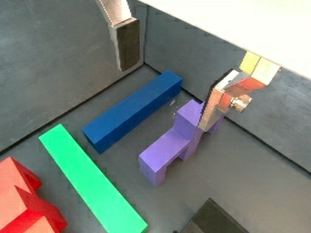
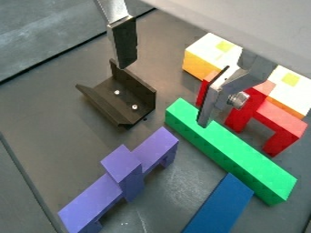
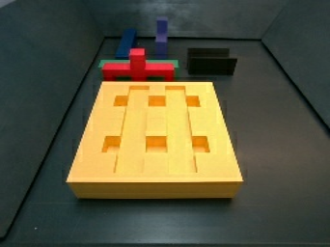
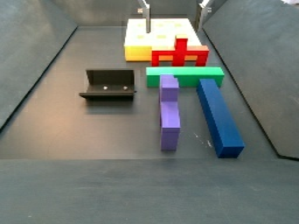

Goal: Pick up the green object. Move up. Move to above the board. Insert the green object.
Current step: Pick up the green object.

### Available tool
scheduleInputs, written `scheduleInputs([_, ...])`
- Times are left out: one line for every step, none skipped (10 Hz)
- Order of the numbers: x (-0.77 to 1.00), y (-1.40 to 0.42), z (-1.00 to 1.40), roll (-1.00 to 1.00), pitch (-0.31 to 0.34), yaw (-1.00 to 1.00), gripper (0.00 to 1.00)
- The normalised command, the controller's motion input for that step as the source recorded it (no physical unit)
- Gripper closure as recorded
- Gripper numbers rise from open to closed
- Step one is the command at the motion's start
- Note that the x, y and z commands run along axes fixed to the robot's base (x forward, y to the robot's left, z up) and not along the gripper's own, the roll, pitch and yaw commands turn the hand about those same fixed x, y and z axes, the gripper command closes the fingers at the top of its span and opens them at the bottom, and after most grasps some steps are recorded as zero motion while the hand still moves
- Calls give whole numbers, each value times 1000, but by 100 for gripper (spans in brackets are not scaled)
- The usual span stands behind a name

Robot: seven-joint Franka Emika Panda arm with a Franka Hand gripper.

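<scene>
1. the gripper (image 2: 170, 68) hung in the air above the pieces, its jaws apart and holding nothing; in both wrist views one silver finger (image 1: 125, 41) and the other finger (image 1: 216, 102) stood wide of each other with only floor and pieces between them. in a side view just its finger tips (image 4: 145, 10) showed at the far edge, over the board.
2. the green object (image 2: 226, 148) lay flat on the dark floor, untouched. in a side view it ran crosswise (image 4: 184, 76), just near of the red cross-shaped piece (image 4: 179, 56) with a strip of floor between them. i judged the pick-up had not begun.
3. the board (image 3: 157, 138) lay flat with its holes up, so it was ready to take a piece from above. in a side view it sat beyond the red piece, well apart from the loose bars.
4. the green bar lay on its broad face with its long sides bare, which i judged left room for the fingers to straddle it across its width; the red piece close along one side could crowd one finger.
5. count: one green bar, one red cross, one blue bar (image 4: 218, 115), one purple piece (image 4: 170, 111), one board with six square holes, and one fixture (image 4: 108, 85) standing left of the bars.
6. the blue and purple pieces lay lengthwise, side by side, near of the green bar.
</scene>
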Motion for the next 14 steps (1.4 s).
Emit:
scheduleInputs([0,0,-9,-6,0,-20,0])
scheduleInputs([0,0,-46,-81,-14,-300,0])
scheduleInputs([-129,0,-74,-177,-83,-520,0])
scheduleInputs([-243,-14,-54,-224,-154,-614,0])
scheduleInputs([-260,-123,0,-217,-170,-680,0])
scheduleInputs([-214,-220,0,-171,-171,-674,0])
scheduleInputs([-126,-460,17,-153,-131,-549,0])
scheduleInputs([-171,-434,0,-167,-153,-560,0])
scheduleInputs([-103,-294,-40,-114,-143,-731,0])
scheduleInputs([-83,-140,-71,-51,-87,-857,0])
scheduleInputs([-200,0,-209,0,-34,-926,0])
scheduleInputs([-206,0,-240,0,-29,-971,0])
scheduleInputs([-211,0,-280,0,0,-963,0])
scheduleInputs([-231,3,-277,0,0,-957,0])
